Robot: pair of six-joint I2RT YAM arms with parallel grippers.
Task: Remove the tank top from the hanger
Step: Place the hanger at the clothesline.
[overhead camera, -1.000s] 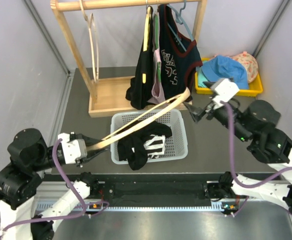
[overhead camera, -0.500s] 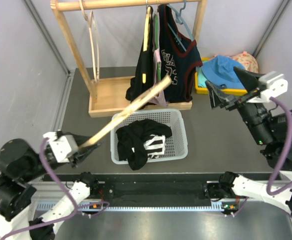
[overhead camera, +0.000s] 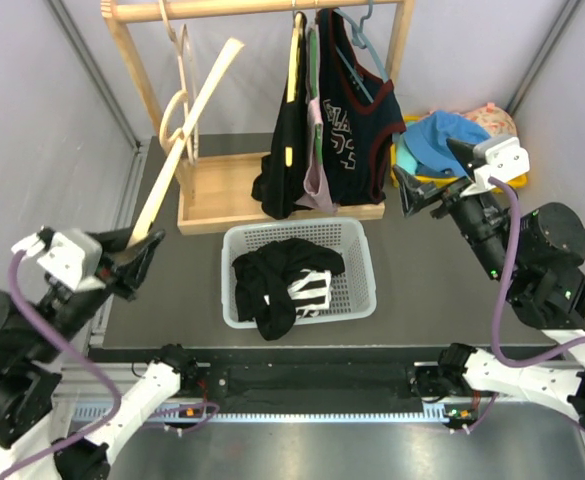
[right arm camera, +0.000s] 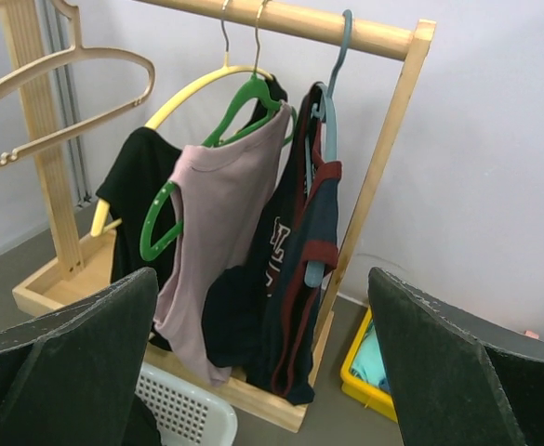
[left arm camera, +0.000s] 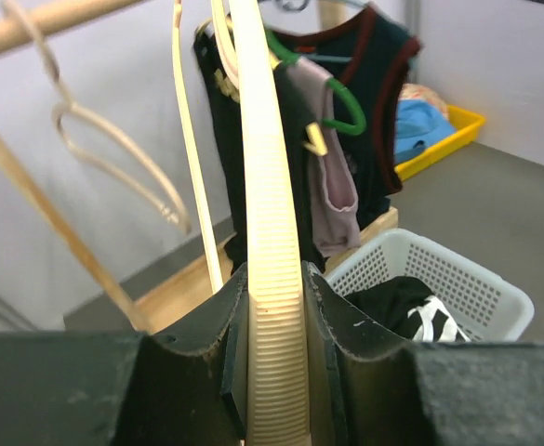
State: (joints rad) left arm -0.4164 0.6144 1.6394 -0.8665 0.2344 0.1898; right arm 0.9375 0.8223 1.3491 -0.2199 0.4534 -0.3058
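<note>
**Holding a bare hanger up while the top lies in the basket**

My left gripper (left arm camera: 273, 279) is clamped on the flat ribbed arm of the pale hanger (overhead camera: 217, 75), with one finger on each side of it. The rest of the hanger sticks out straight ahead of those jaws and rises toward the wooden rail (overhead camera: 262, 8). I pinch it near one end so that the long part reaches forward to the rail. No cloth is on it anywhere I can see.

The tank top (overhead camera: 282, 280) is a black heap with white stripes. It sits in the white basket (overhead camera: 362, 285), which is below the left jaws and off to their right, well apart from the hanger. From that I judge the removal itself done, and only the hanger is left to put somewhere. A spare hanger (overhead camera: 171, 108) hangs on the rail just ahead of my left jaws, crossing the one I hold. That looks like the natural spot for mine.

My right gripper (overhead camera: 427, 185) stands spread wide and holds nothing. It faces the other shirts (right arm camera: 225, 214) on their yellow, green and blue hangers. These hang directly in front of its jaws at a clear distance. The gripper touches none of them, which keeps it out of the left arm's way.
</note>
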